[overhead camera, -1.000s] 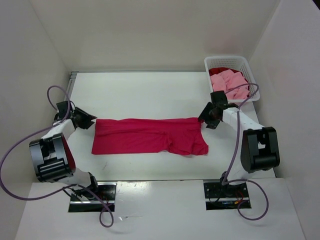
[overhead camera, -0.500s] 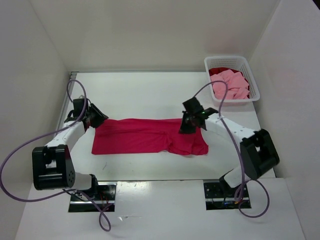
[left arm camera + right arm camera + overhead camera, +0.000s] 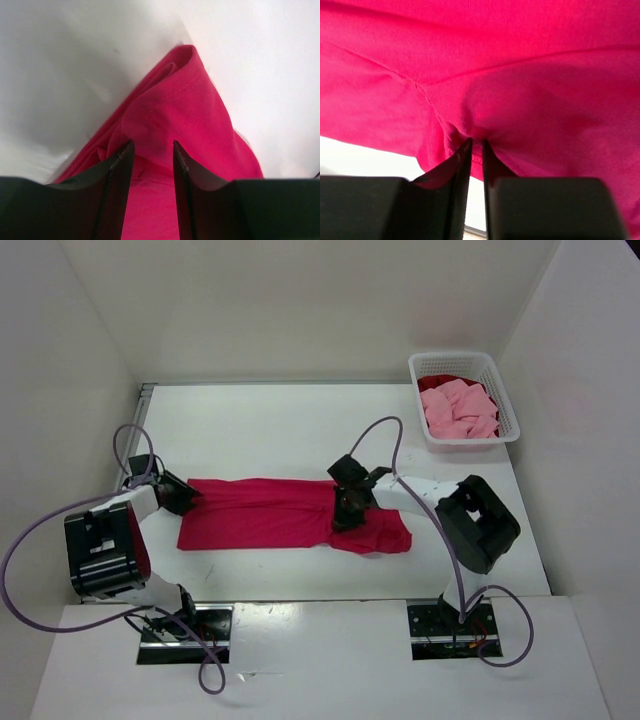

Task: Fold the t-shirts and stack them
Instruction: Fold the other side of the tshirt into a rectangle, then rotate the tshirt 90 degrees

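Observation:
A crimson-magenta t-shirt (image 3: 270, 515) lies spread left to right across the table. My left gripper (image 3: 187, 499) sits at its left end. In the left wrist view (image 3: 152, 145) the fingers stand apart over the cloth (image 3: 175, 105), not shut on it. My right gripper (image 3: 345, 510) rests on the shirt right of its middle. The right wrist view (image 3: 476, 142) shows narrow jaws pinching a small pucker of the crimson cloth (image 3: 530, 90). A light pink t-shirt (image 3: 460, 410) and a dark red t-shirt (image 3: 440, 383) lie in the basket.
A white lattice basket (image 3: 500, 390) stands at the back right corner of the table. White walls enclose the table on the left, back and right. Both arms' cables loop above the table near the shirt's ends.
My right gripper swung left from beside the shirt's right end onto the shirt and closed on the cloth. My left gripper moved in onto the left end.

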